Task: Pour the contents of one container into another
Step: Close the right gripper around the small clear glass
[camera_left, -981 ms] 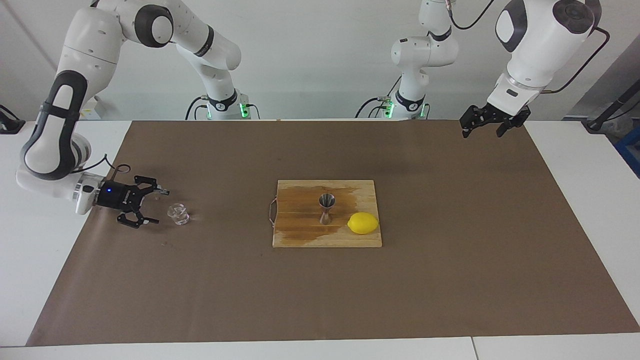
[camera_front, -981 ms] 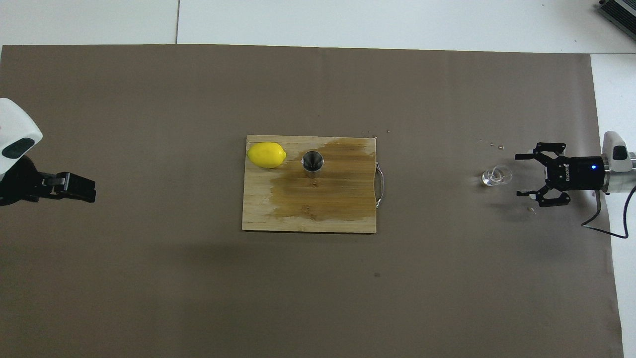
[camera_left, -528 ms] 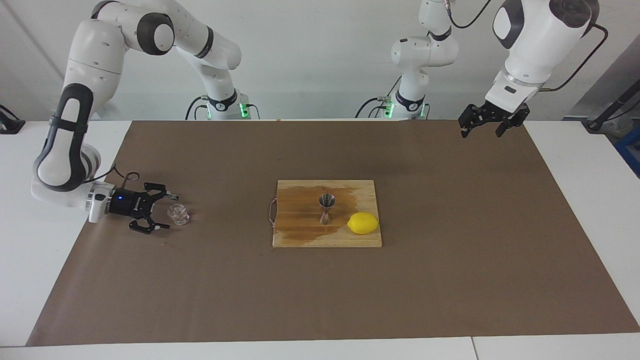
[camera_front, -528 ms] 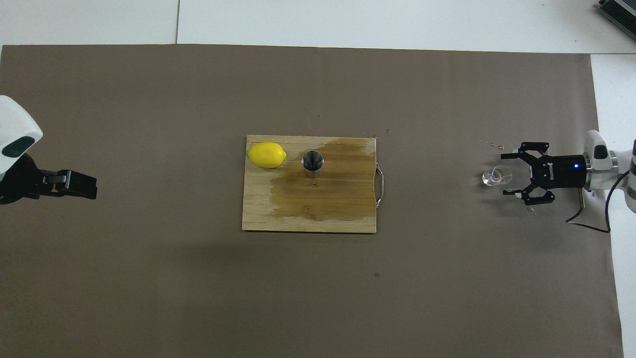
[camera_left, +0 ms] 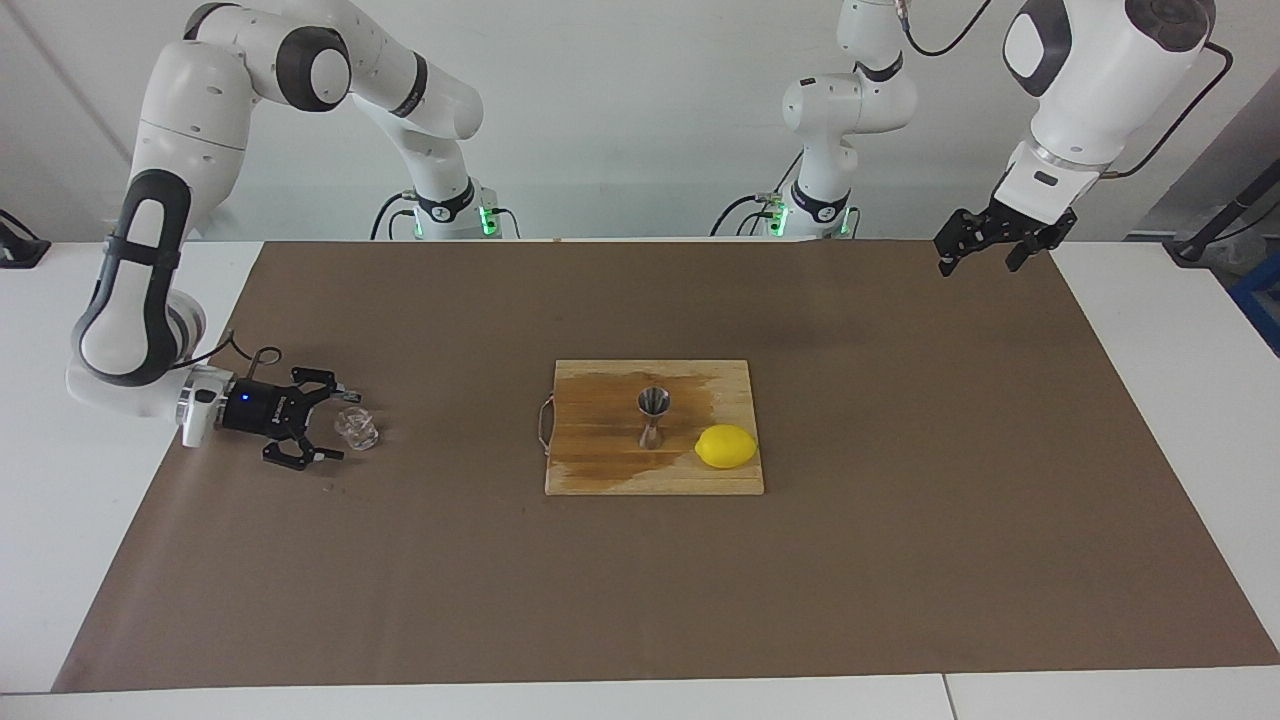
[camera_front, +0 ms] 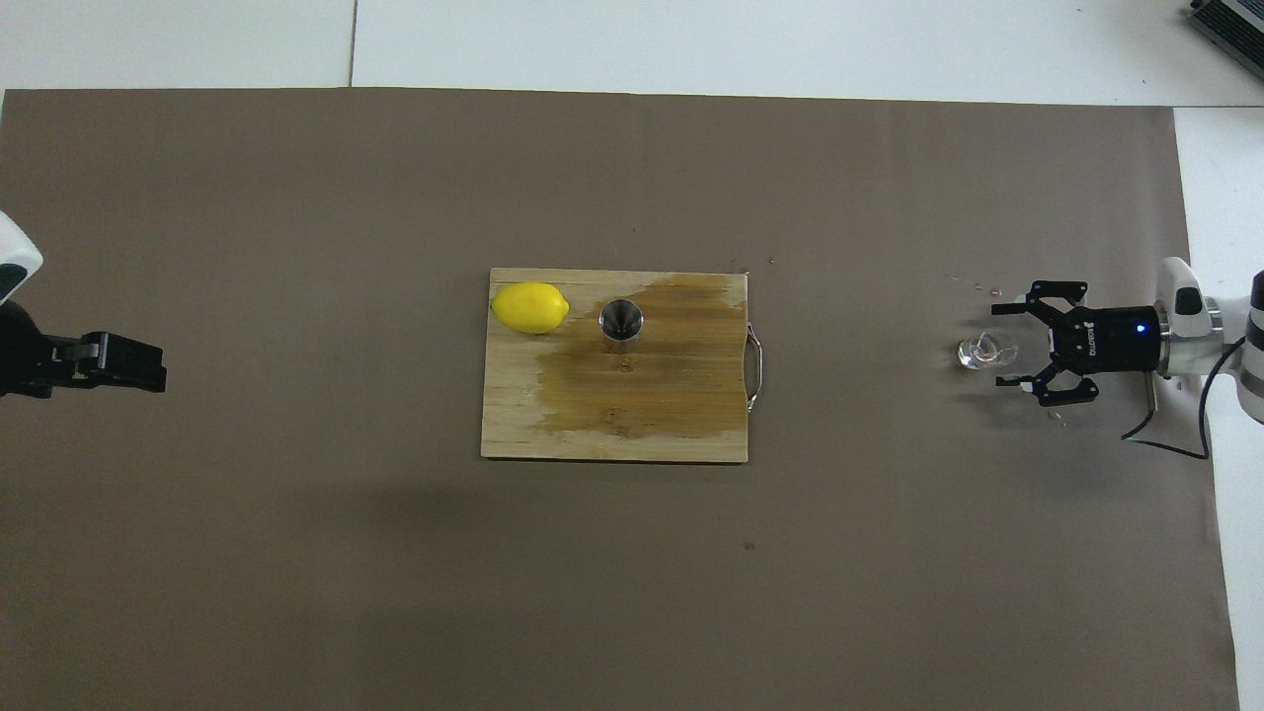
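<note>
Since a second ago we see the right claw (camera_left: pixel 325 422) slide up to the glass cup (camera_left: pixel 357 428) at mid-left, jaws spread, not gripping. Left claw (camera_left: pixel 983 245) waits open, upper right. Jigger (camera_left: pixel 653 415) stands on the board (camera_left: pixel 600 470); pouring hasn't begun.

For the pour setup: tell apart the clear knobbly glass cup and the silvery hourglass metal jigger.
The clear knobbly glass cup is squat and see-through; the silvery hourglass metal jigger is taller, opaque and narrow-waisted. The cup sits on the brown paper, the jigger on the wooden cutting board. Both stand upright, mouths up.
</note>
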Available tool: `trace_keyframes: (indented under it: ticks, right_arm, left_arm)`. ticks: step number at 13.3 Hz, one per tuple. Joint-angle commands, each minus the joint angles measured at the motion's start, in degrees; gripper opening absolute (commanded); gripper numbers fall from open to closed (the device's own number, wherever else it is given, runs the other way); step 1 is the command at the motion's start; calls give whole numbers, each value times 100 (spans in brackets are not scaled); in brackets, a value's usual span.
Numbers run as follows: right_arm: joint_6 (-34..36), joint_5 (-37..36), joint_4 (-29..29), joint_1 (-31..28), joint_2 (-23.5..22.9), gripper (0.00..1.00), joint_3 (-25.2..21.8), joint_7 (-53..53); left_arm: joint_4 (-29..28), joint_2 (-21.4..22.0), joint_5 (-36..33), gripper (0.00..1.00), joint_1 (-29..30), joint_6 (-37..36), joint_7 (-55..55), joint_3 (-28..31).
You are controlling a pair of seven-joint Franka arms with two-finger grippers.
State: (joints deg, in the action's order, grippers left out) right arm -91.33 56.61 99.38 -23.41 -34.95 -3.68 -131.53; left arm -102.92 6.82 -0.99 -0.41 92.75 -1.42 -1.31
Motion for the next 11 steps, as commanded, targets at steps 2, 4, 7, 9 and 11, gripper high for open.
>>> trace_keyframes:
  ticks: [2,4,7,9,11]
  right_arm:
    - [-156,166,-68,108,-100,100,-19,-197]
    - [-157,193,-68,152,-100,100,-19,-197]
    - [-165,228,-50,179,-109,92,-19,-197]
    - [-192,211,-50,179,-109,88,-19,-188]
    - [-200,158,-50,170,-109,88,-19,-197]
  left_arm:
    - [-44,83,-24,100,-29,111,-87,-36]
    - [78,48,151,100,-55,164,-87,-36]
    - [648,-101,187,100,-64,226,-78,-27]
    - [1009,-225,187,100,-64,130,-78,-27]
    - [1124,-225,187,100,-56,-11,-87,-27]
